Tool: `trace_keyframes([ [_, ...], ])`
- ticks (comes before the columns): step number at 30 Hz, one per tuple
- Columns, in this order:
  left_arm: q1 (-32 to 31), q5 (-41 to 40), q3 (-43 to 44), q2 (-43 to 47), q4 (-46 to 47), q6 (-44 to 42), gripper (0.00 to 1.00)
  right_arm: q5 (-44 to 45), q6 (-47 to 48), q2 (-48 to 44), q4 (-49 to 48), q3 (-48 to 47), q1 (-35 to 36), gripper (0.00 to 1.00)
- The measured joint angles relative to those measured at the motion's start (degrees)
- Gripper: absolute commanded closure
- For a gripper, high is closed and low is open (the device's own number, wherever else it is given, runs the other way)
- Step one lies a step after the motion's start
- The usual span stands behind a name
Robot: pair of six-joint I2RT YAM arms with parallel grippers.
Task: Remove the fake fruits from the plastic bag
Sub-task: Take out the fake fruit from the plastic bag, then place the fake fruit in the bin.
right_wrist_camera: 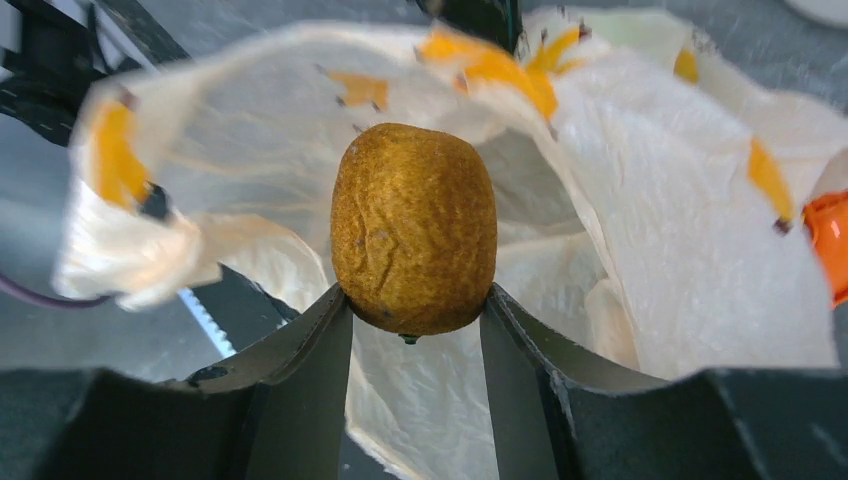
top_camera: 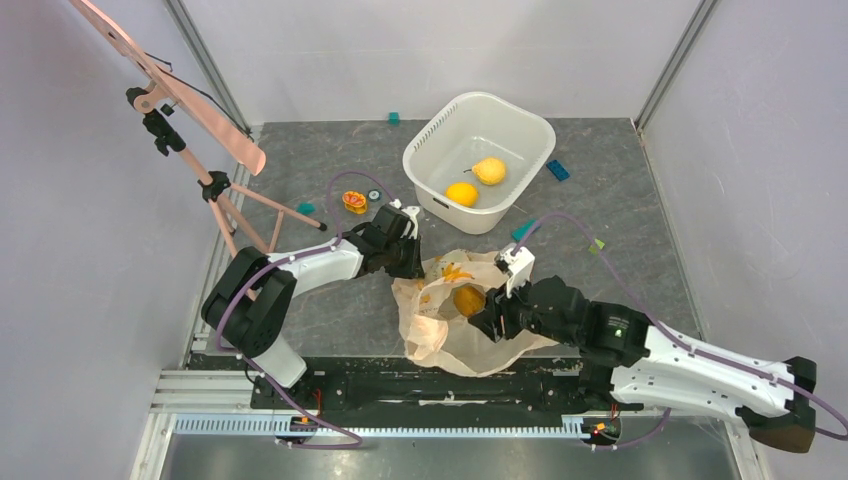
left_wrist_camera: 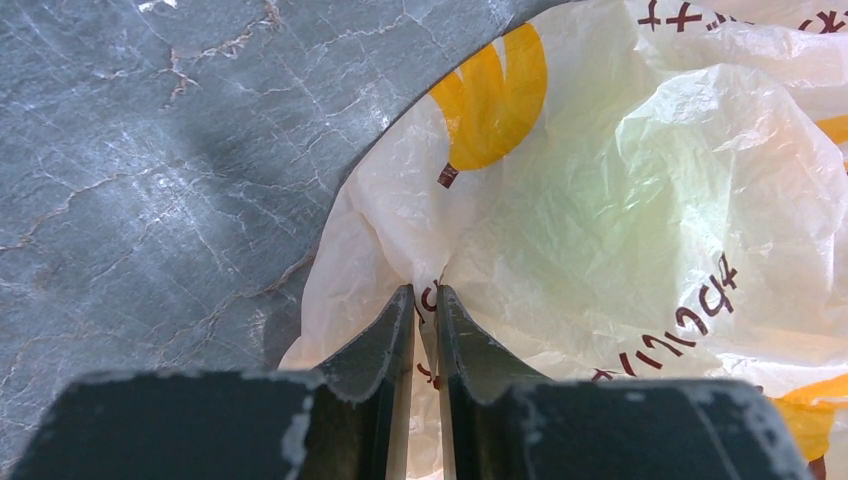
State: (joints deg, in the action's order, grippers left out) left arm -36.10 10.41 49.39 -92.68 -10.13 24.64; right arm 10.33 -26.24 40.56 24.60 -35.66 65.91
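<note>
The right gripper (right_wrist_camera: 415, 300) is squeezing the brown oval fruit (right_wrist_camera: 414, 225) between its two fingers, and the open plastic bag (right_wrist_camera: 640, 200) sits just behind and under it. The left gripper (left_wrist_camera: 425, 295) is pinched tight on a fold of the bag's edge. Out past both grippers, a yellow pear (top_camera: 489, 171) and a small orange round fruit (top_camera: 461, 194) lie in the white tub (top_camera: 505, 125).

Black-and-white arms (top_camera: 325, 265) — purple cables (top_camera: 350, 174)
</note>
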Motion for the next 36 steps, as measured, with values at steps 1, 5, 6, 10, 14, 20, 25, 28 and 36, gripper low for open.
trace_keyframes([
  [1, 0.0, 0.02, -0.02, 0.02, 0.0, 0.0, 0.8, -0.02, 0.17, -0.15, 0.85, -1.75, 0.0, 0.62],
  [5, 0.0, 0.2, -0.66, 0.72, 0.07, 0.0, 0.8, 0.31, 0.68, -0.33, 2.58, -8.2, -0.02, 0.62],
  [6, 0.0, 0.2, -0.83, 0.96, 0.04, 0.02, 0.8, 0.31, 0.85, -0.2, 2.84, -9.7, 0.0, 0.62],
  [10, 0.0, 0.26, -1.14, 1.62, 0.07, 0.02, 0.81, 1.29, 2.12, 1.57, 3.34, -14.62, 0.0, 0.62],
  [14, 0.0, 0.39, -1.66, 2.1, 0.24, 0.04, 0.81, 5.33, 4.85, 7.26, 4.5, -21.73, -0.02, 0.63],
  [20, 0.0, 0.72, -2.99, 3.54, 0.46, 0.04, 0.83, 11.06, 10.69, 20.37, 4.68, -31.45, -4.46, 0.63],
  [25, 0.0, 1.38, -4.79, 5.31, 1.51, 0.79, 0.83, 9.94, 15.43, 31.58, 4.0, -36.48, -15.8, 0.63],
  [28, 0.0, 1.81, -6.19, 6.29, 2.03, 1.6, 0.83, 8.41, 17.53, 37.68, 2.84, -39.74, -22.88, 0.62],
  [36, 0.0, 1.95, -7.72, 8.0, 2.82, 2.1, 0.88, 3.19, 21.73, 53.81, 0.15, -50.4, -34.58, 0.61],
])
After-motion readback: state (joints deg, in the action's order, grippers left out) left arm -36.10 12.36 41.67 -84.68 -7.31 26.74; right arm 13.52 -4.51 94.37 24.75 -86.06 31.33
